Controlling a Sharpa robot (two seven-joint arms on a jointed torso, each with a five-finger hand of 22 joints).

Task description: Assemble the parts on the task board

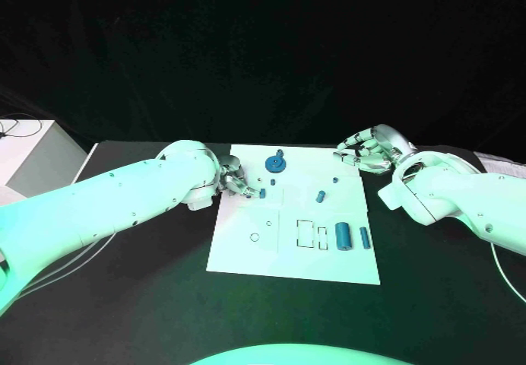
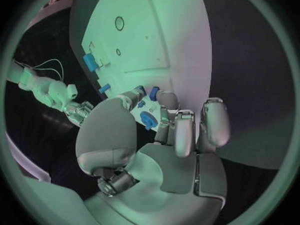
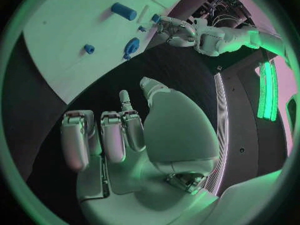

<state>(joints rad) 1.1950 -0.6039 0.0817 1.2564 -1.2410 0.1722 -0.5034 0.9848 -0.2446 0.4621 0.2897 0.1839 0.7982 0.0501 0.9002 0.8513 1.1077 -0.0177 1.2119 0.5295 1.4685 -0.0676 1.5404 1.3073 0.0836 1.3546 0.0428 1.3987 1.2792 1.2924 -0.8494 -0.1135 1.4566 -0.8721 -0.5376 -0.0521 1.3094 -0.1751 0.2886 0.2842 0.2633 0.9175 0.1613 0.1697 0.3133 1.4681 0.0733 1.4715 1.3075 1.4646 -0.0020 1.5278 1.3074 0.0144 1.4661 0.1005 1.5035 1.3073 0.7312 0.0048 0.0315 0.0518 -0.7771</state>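
The white task board point(image 1: 247, 247) lies mid-table. On it a round blue part point(image 1: 275, 162) sits near the far edge, two small blue pegs point(image 1: 320, 196) in the middle, and two blue cylinders point(image 1: 344, 236) toward the right. My left hand point(image 1: 236, 182) is at the board's left edge; in the left wrist view its thumb and a finger pinch a small blue peg point(image 2: 154, 91), which is held above the board point(image 1: 263, 193). My right hand point(image 1: 367, 150) hovers off the board's far right corner, fingers point(image 3: 112, 135) curled in with nothing in them.
Rectangular slot outlines point(image 1: 312, 234) and a small round hole point(image 1: 255, 236) mark the board's near half. A white box point(image 1: 27, 156) with cables stands at the table's far left. Pale papers point(image 1: 499, 163) lie at the far right.
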